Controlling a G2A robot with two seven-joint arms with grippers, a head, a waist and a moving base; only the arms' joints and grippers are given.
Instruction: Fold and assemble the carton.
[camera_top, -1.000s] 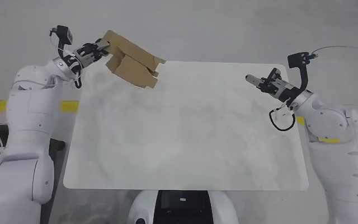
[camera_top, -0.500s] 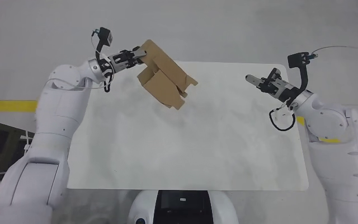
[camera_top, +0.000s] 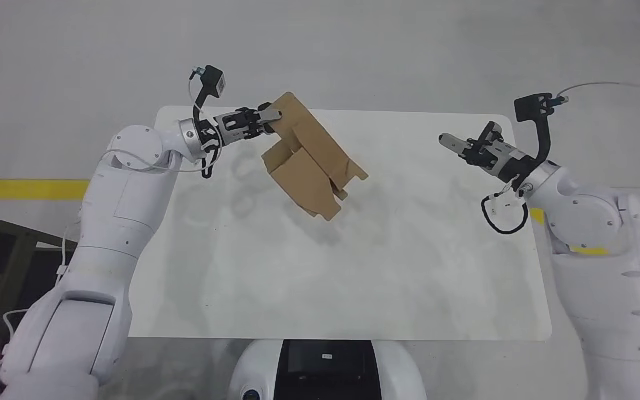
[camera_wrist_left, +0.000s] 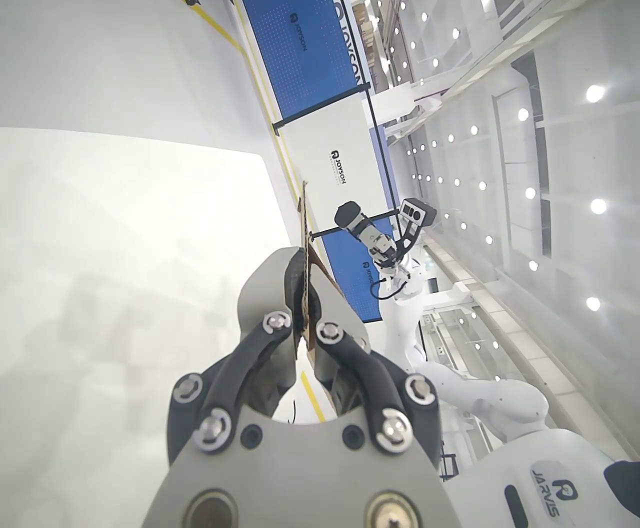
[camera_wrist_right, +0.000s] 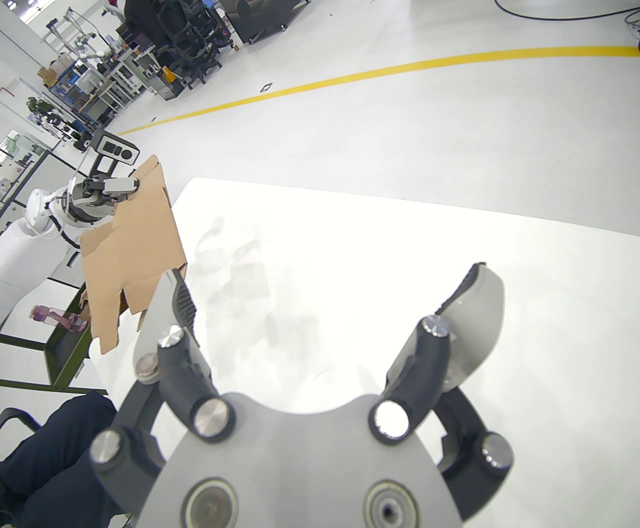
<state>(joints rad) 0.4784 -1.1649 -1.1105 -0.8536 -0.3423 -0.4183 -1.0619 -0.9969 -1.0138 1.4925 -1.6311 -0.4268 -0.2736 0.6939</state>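
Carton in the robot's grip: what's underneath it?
The white table lies below the carton, which hangs from the left end effector, shut on one edge. The patch straight underneath is covered by cardboard from above, so it cannot be seen.

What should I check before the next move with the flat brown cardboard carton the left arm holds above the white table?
1. Left gripper shut on the flat brown cardboard carton: ok.
2. Carton lying on the white table: not ok, it hangs from one edge.
3. Carton folded into shape: not ok, flat, flaps loose.
4. Right gripper open and empty: ok.
5. Right gripper near the carton: not ok, it is well apart, across the table.
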